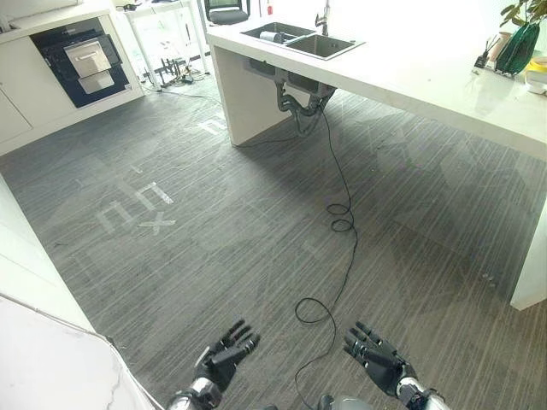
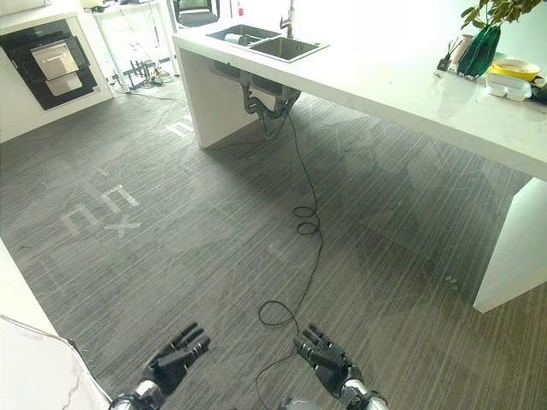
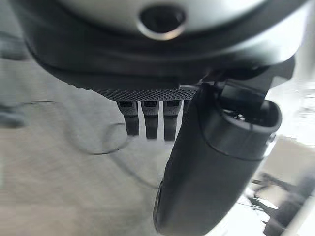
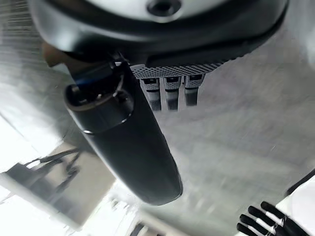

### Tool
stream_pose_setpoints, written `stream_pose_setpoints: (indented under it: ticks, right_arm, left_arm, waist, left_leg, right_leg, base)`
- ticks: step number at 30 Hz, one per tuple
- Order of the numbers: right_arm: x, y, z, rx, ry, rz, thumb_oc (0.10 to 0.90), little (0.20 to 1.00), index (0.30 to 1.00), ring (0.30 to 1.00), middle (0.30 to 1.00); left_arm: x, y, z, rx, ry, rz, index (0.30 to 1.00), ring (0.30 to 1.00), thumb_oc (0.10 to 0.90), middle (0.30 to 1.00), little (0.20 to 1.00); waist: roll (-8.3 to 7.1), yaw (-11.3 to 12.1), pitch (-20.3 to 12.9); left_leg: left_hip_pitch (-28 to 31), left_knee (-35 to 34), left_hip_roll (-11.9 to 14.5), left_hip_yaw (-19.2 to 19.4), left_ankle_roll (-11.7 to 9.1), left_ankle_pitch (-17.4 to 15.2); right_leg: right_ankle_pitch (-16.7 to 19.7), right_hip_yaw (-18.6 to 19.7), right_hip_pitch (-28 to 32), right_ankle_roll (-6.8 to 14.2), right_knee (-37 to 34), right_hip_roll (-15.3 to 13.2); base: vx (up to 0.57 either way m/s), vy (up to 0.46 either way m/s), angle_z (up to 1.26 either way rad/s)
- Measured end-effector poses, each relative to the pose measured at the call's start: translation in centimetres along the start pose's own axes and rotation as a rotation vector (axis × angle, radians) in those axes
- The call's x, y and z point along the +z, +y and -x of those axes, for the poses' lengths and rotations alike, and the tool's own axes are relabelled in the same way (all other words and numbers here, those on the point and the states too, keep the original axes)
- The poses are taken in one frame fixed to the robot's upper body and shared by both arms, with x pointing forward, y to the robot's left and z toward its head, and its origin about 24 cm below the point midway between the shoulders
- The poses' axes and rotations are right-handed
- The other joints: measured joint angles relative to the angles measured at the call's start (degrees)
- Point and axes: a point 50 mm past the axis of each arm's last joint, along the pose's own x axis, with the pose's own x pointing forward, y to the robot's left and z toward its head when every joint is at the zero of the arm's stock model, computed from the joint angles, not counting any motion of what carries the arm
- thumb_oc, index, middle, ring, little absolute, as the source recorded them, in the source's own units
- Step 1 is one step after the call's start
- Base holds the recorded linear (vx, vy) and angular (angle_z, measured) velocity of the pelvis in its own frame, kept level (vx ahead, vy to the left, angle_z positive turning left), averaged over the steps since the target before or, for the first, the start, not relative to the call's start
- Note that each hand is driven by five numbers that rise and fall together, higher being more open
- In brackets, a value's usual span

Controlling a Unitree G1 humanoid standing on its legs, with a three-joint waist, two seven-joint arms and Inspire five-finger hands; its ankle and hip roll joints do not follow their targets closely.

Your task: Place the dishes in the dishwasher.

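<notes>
A black built-in dishwasher (image 1: 81,61) sits in the white cabinets at the far left, its front showing silver panels. Dishes (image 2: 511,75), a yellow bowl and white pieces, stand on the white counter (image 2: 402,81) at the far right. Something pale lies in the sink (image 1: 303,40) at the counter's far end. My left hand (image 1: 226,352) and right hand (image 1: 374,357) hover low over the grey floor, well away from both. Both are open and empty, with fingers spread. In the left wrist view the straight fingers (image 3: 150,120) point at bare floor; the right wrist view shows the same (image 4: 170,93).
A green vase (image 1: 518,47) with a plant stands by the dishes. A white worktop edge (image 1: 34,342) runs along my lower left. White tape marks (image 1: 137,209) lie on the floor. An office chair (image 1: 227,12) stands behind the sink.
</notes>
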Motion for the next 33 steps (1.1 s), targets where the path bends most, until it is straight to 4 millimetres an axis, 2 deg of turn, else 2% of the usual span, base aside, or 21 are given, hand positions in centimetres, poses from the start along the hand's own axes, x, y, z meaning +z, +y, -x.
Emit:
stream_pose_setpoints:
  ticks: [4, 7, 11, 13, 16, 21, 23, 24, 25, 26, 27, 28, 30, 32, 33]
  right_arm:
    - [-0.8, -1.1, 0.5, -0.048, 0.041, 0.008, 0.8, 0.9, 0.9, 0.9, 0.9]
    - [-0.5, -1.4, 0.4, -0.062, 0.065, 0.108, 0.8, 0.9, 0.9, 0.9, 0.9]
    - [0.9, -1.4, 0.2, -0.085, 0.058, 0.393, 0.8, 0.9, 0.9, 0.9, 0.9]
    - [1.4, -1.5, 0.1, -0.098, 0.068, 0.464, 0.8, 0.9, 0.9, 0.9, 0.9]
    - [0.8, -2.2, 0.0, -0.164, 0.131, 0.464, 0.8, 0.9, 0.9, 0.9, 0.9]
    - [-1.6, -3.4, 0.6, -0.26, 0.236, 0.4, 0.8, 0.9, 0.9, 0.9, 0.9]
    - [-1.2, -3.1, 0.4, -0.247, 0.211, 0.418, 0.8, 0.9, 0.9, 0.9, 0.9]
    - [-0.9, -2.9, 0.2, -0.24, 0.192, 0.431, 0.8, 0.9, 0.9, 0.9, 0.9]
    - [-0.6, -2.5, 0.0, -0.228, 0.17, 0.438, 0.8, 0.9, 0.9, 0.9, 0.9]
    - [-0.2, -2.7, 0.1, -0.228, 0.16, 0.458, 0.8, 0.9, 0.9, 0.9, 0.9]
    - [0.4, -2.7, 0.0, -0.228, 0.142, 0.47, 0.8, 0.9, 0.9, 0.9, 0.9]
    - [1.1, -2.5, -0.3, -0.221, 0.119, 0.493, 0.8, 0.9, 0.9, 0.9, 0.9]
    - [0.9, -2.1, -0.4, -0.197, 0.123, 0.51, 0.8, 0.9, 0.9, 0.9, 0.9]
    - [-0.1, -2.3, -0.1, -0.191, 0.142, 0.498, 0.8, 0.9, 0.9, 0.9, 0.9]
    - [-0.4, -2.6, 0.3, -0.193, 0.153, 0.496, 0.8, 0.9, 0.9, 0.9, 0.9]
  left_arm:
    - [-1.9, 0.8, 0.6, 0.012, 0.13, -0.1, 0.9, 0.9, 0.8, 0.9, 0.9]
    - [-2.1, 1.0, 0.4, 0.016, 0.215, -0.253, 0.9, 0.9, 0.8, 0.9, 0.9]
    - [-1.6, 1.9, 0.4, 0.101, 0.234, -0.355, 0.9, 0.9, 0.8, 0.9, 0.9]
    - [-1.7, 2.2, 0.5, 0.128, 0.249, -0.399, 0.9, 0.9, 0.8, 0.9, 0.9]
    - [-2.2, 2.2, 0.4, 0.16, 0.289, -0.466, 0.9, 0.9, 0.8, 0.9, 0.9]
    - [-3.1, 2.4, 0.5, 0.271, 0.31, -0.427, 0.9, 0.9, 0.8, 0.9, 0.9]
    - [-2.9, 2.5, 0.4, 0.301, 0.288, -0.426, 0.9, 0.9, 0.8, 0.9, 0.9]
    - [-2.7, 2.5, 0.4, 0.302, 0.27, -0.43, 0.9, 0.9, 0.8, 0.9, 0.9]
    - [-0.9, 2.0, -0.4, 0.294, 0.191, -0.429, 0.9, 0.9, 0.8, 0.9, 0.9]
    - [0.4, 1.5, -0.9, 0.284, 0.11, -0.451, 0.9, 0.9, 0.8, 0.9, 0.9]
    - [0.2, 1.3, -0.9, 0.28, 0.104, -0.45, 0.9, 0.9, 0.8, 0.9, 0.9]
    - [-0.6, 0.7, -1.0, 0.263, 0.086, -0.427, 0.9, 0.9, 0.8, 0.9, 0.9]
    - [0.2, 0.3, -1.4, 0.258, 0.044, -0.421, 0.9, 0.9, 0.8, 0.9, 0.9]
    - [1.3, 0.0, -1.8, 0.253, 0.011, -0.428, 0.9, 0.9, 0.8, 0.9, 0.9]
    - [1.6, 0.0, -1.8, 0.253, 0.001, -0.422, 0.9, 0.9, 0.8, 0.9, 0.9]
  waist:
    - [0.6, -0.07, 0.36]
    - [1.15, -0.02, 0.36]
    - [1.46, -0.02, 0.2]
    - [1.47, 0.0, 0.2]
    - [1.4, 0.1, 0.16]
    - [1.48, 0.03, 0.11]
    - [1.0, 0.07, 0.18]
    - [0.41, 0.68, 0.73]
    - [-1.79, 2.66, 2.94]
    - [-2.63, 4.6, 3.94]
    - [-1.57, 4.81, 4.4]
    - [1.65, 4.79, 5.81]
    - [2.75, 4.49, 6.72]
    - [2.63, 4.58, 7.39]
    - [2.29, 4.45, 7.5]
  left_leg:
    - [0.06, 0.03, 0.03, 0.04, 0.01, 0.0]
    - [0.37, 0.06, 0.09, 0.12, 0.0, 0.01]
    - [-0.05, 0.1, 0.26, 0.0, -0.25, 0.01]
    - [-0.07, 0.11, 0.33, -0.24, -0.43, 0.04]
    - [-0.09, 0.12, 0.65, -0.69, -1.11, 0.07]
    - [0.34, -0.45, 1.2, -1.84, -2.65, 0.77]
    - [1.11, -0.47, 0.94, -1.38, -3.99, 2.19]
    - [-0.32, 3.2, 0.62, -2.2, -5.56, 3.19]
    - [-6.75, 15.05, -0.77, -3.95, -9.42, 6.77]
    - [-12.28, 13.45, -0.8, -3.91, -8.35, 7.39]
    - [-13.24, 9.38, -0.51, -3.74, -7.99, 7.76]
    - [-13.29, -1.51, 2.27, -1.81, -7.97, 10.03]
    - [-17.5, -1.94, 5.92, 0.28, -8.42, 12.43]
    - [-21.32, -0.22, 8.54, 2.72, -7.95, 12.66]
    - [-20.85, 0.6, 9.11, 4.9, -7.07, 12.24]
  right_leg:
    - [-0.04, 0.06, -0.04, 0.04, 0.01, 0.03]
    - [-0.14, 0.19, -0.04, -0.08, 0.17, 0.07]
    - [-0.4, 0.12, -0.16, -0.45, 0.38, 0.25]
    - [-0.66, 0.09, -0.19, -0.7, 0.64, 0.38]
    - [-0.84, -0.14, -0.01, -1.06, 0.75, 0.75]
    - [-2.23, -0.26, 0.36, -1.96, 1.24, 1.8]
    - [-3.59, 0.31, 0.23, -3.04, 2.54, 1.25]
    - [-4.81, 1.22, -0.32, -4.91, 3.28, 1.32]
    - [-4.62, 4.25, -0.45, -6.42, 3.95, 1.07]
    - [-3.25, 5.01, 0.5, -5.08, 2.3, 1.19]
    - [-3.26, 5.04, 1.04, -4.85, 1.72, 2.07]
    - [-2.76, 3.55, 4.58, -4.42, -2.81, 5.13]
    - [-2.72, 0.84, 5.98, -4.25, -3.17, 6.9]
    - [-4.43, -0.76, 8.2, -4.15, -3.11, 7.31]
    - [-5.66, -0.95, 9.43, -3.45, -3.47, 7.39]
  base:
    - [0.01, -0.006, -0.01]
    - [0.02, -0.036, -0.02]
    - [0.01, -0.051, 0.01]
    - [0.04, -0.108, 0.05]
    - [0.06, -0.112, 0.07]
    - [0.11, -0.119, 0.11]
    - [0.15, -0.147, -0.03]
    - [0.22, -0.108, 0.06]
    - [0.38, 0.133, 0.04]
    - [0.44, 0.161, -0.02]
    - [0.7, 0.292, -0.2]
    - [0.47, 0.208, -0.25]
    - [0.47, 0.269, 0.01]
    - [0.47, 0.337, 0.23]
    - [0.56, 0.441, 0.15]
